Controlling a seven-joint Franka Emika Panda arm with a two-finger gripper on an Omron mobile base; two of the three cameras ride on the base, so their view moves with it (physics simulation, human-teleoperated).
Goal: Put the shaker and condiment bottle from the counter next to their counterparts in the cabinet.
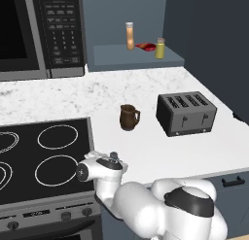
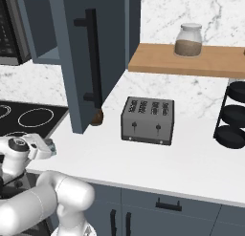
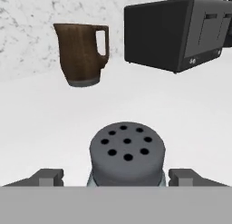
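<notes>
Now, step: grasping the shaker point(image 3: 127, 154) on the counter point(image 3: 54, 123).
Gripper point(image 3: 116, 177): wide, fingers straddling it, not yet clamped.
Bottle point(image 1: 130, 36): cabinet point(image 1: 136, 57), twelve o'clock.
Next: squeeze, lift.

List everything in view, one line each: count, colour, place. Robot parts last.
shaker: one, grey-blue with grey cap, between the hand's fingertips
bottle: one, orange, white cap, cabinet ledge
red item: one, on ledge between bottle and jar
jar: one, yellow-green, tan cap, ledge
mug: one, brown, counter
toaster: one, dark grey, counter right of mug
glass jar: one, brown contents, wooden shelf
microwave: one, above stove
stove: one, black
counter: white marble
hand: one, fingers either side of shaker
</notes>
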